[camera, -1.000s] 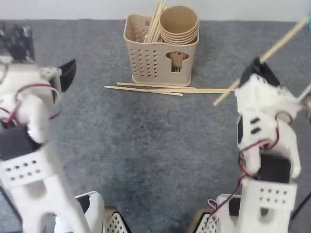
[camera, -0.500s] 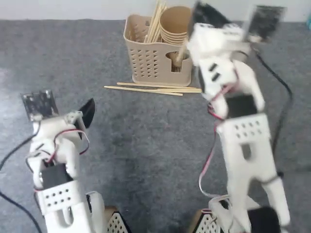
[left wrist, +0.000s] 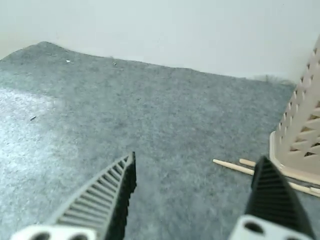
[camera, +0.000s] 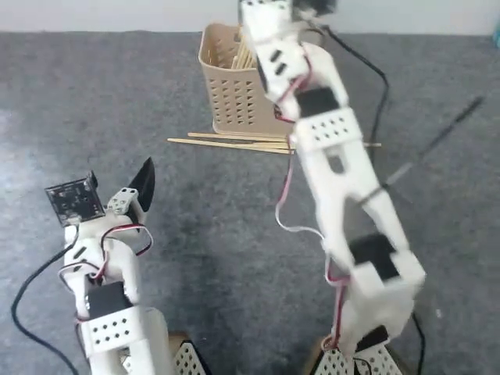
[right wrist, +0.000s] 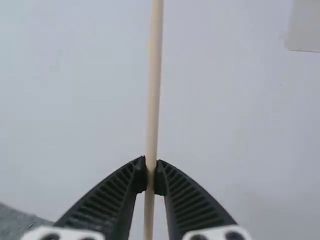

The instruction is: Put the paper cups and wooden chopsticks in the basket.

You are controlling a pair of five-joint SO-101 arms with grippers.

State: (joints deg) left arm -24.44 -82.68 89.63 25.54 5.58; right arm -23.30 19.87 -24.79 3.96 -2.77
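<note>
**A:** What does your right gripper (right wrist: 151, 167) have now?

**B:** Its jaws are clenched on one wooden chopstick (right wrist: 153, 75). The stick stands straight between them and goes far past the tips, in front of a pale wall (right wrist: 240, 100). Seen from above, my right arm (camera: 336, 156) is stretched far forward, over the basket (camera: 230, 94).

**A:** And your left gripper (left wrist: 196, 162)?

**B:** Its jaws are spread wide and there is nothing between them. It hangs over the grey tabletop (left wrist: 150, 110) on my left side, well apart from the basket.

**A:** Where are the other sticks?

**B:** The loose chopsticks (camera: 226, 142) lie flat on the tabletop, just in front of the basket and along its front wall. The standing chopsticks (camera: 244, 53) lean inside the basket, near the middle, beside my arm.
</note>
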